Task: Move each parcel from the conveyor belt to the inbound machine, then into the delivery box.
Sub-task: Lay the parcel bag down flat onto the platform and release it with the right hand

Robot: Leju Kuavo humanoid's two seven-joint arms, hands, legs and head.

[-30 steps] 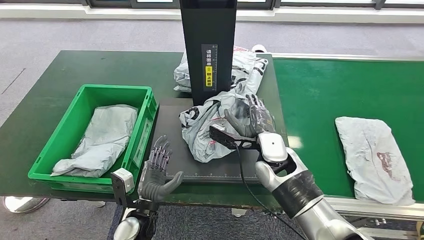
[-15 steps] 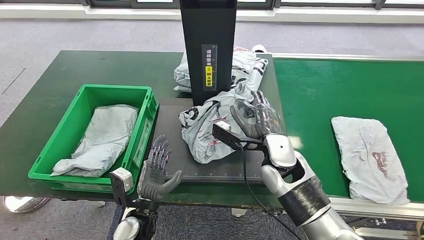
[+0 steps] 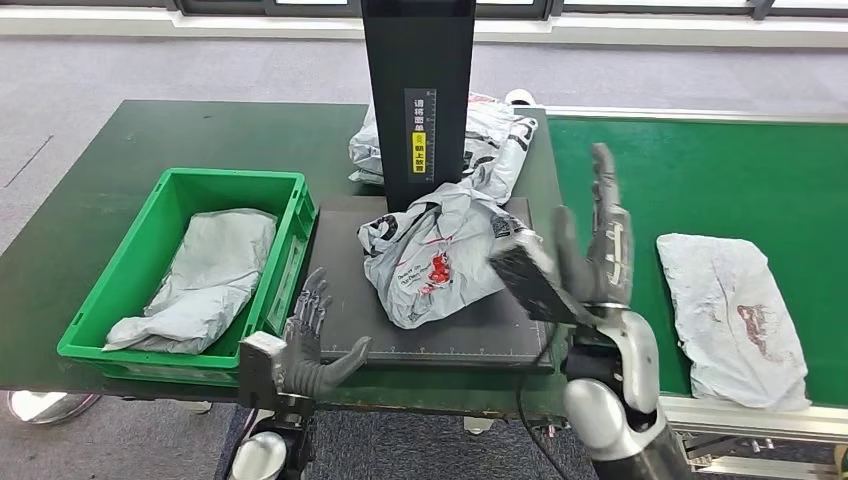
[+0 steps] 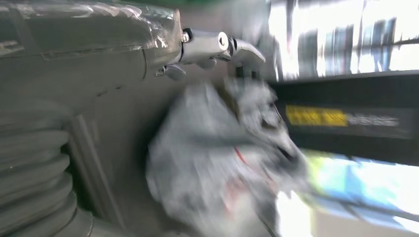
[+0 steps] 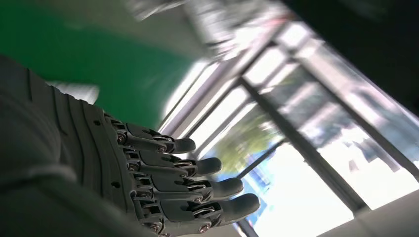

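Silver arms, dark grey ribbed right hand (image 3: 596, 262)

floor (image 3: 150, 70) – grey carpet | table (image 3: 90, 210) – dark green | windows (image 5: 306, 163) – bright daylight

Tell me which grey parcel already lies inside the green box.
It is the plain grey parcel in the green box at the left. The others lie elsewhere: one on the black platform, one behind the black column, one on the green belt.

Grey parcel (image 3: 432, 252) – perhaps red-printed – green delivery box (image 3: 130, 294), black machine (image 3: 417, 90).
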